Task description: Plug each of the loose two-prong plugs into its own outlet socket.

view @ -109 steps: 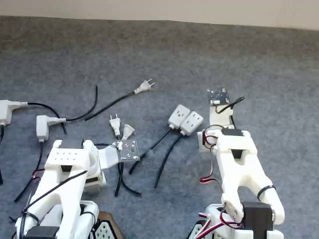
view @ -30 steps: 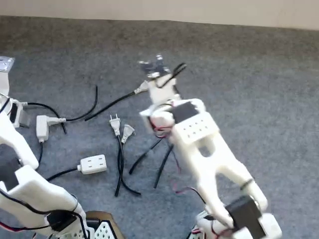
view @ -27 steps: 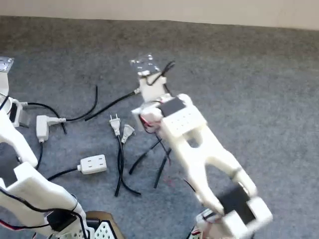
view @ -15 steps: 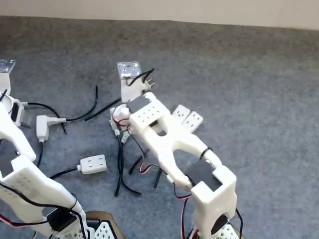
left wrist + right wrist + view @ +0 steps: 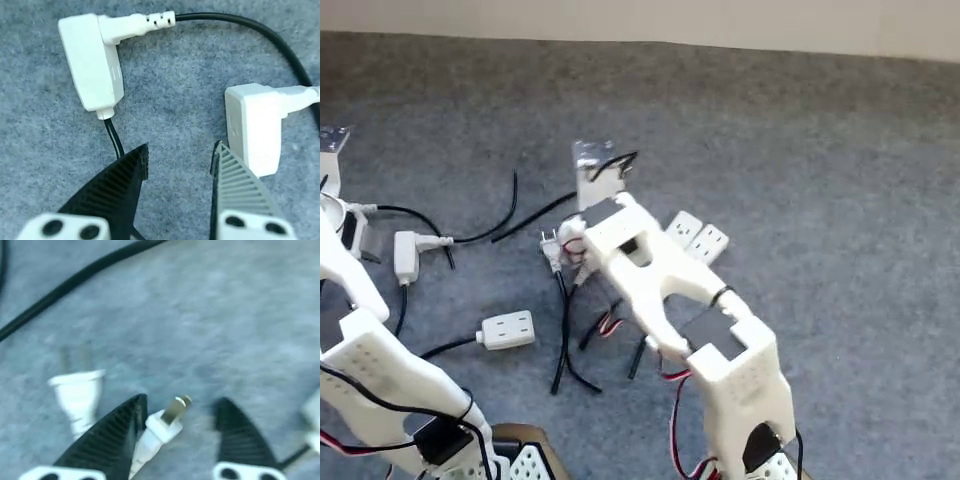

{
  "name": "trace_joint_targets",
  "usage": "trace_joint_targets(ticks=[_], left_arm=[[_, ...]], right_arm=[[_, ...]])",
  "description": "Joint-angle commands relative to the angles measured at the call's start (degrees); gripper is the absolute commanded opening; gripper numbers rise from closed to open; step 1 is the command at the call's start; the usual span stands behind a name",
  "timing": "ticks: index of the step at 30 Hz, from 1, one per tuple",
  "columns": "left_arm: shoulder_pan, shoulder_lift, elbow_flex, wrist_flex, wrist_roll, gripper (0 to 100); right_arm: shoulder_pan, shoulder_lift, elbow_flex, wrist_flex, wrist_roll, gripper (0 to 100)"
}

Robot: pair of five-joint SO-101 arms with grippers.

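Plug [image 5: 160, 427] lies midway on the carpet [image 5: 840, 200], between the part-open, empty jaws of my right claw [image 5: 182, 402]; a second plug [image 5: 75, 390] sits just beside. I would close on the body, not the prongs. Left claw [image 5: 181, 147], open and empty, hangs over two sockets [image 5: 92, 65] by the carpet's left edge. Pale wall [image 5: 720, 20] bounds the far edge.

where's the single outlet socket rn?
High view: the single outlet socket lies flat on the carpet between the left arm and the black cords, closer to the arm bases than the socket pair.
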Motion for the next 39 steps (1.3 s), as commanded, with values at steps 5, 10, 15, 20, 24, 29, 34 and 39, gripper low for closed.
trace_joint_targets(ticks=[5, 10, 15, 20, 24, 29, 34, 39], left_arm=[[-0.1, -0.6, -2.0, -0.8, 0.3, 22], [0.0, -0.5, -1.9, -0.8, 0.3, 22], [0.0, -0.5, -1.9, -0.8, 0.3, 22], [-0.2, -0.5, -1.9, -0.8, 0.3, 22], [-0.3, -0.5, -1.8, -0.8, 0.3, 22], [-0.5, -0.5, -1.8, -0.4, -1.8, 22], [-0.3, -0.5, 1.3, -0.8, -5.9, 22], [-0.3, -0.5, 2.9, -2.9, -7.1, 22]], right_arm=[[5.8, -0.5, -5.1, 9.5, -0.6, 7.4], [9.4, -0.7, -16.4, 14.6, 7.0, 2.4], [9.7, -0.6, -27.8, 15.7, 19.3, 0.4], [5.5, 1.0, -27.6, 19.6, 40.6, 0.4], [4.2, 5.7, -22.5, 19.5, 52.0, 0.4], [2.9, 9.5, -19.1, 18.9, 53.5, 6.7], [3.9, 6.2, -18.6, 14.6, 45.9, 28.5], [4.7, -1.9, -12.7, 15.1, 33.1, 32.9]])
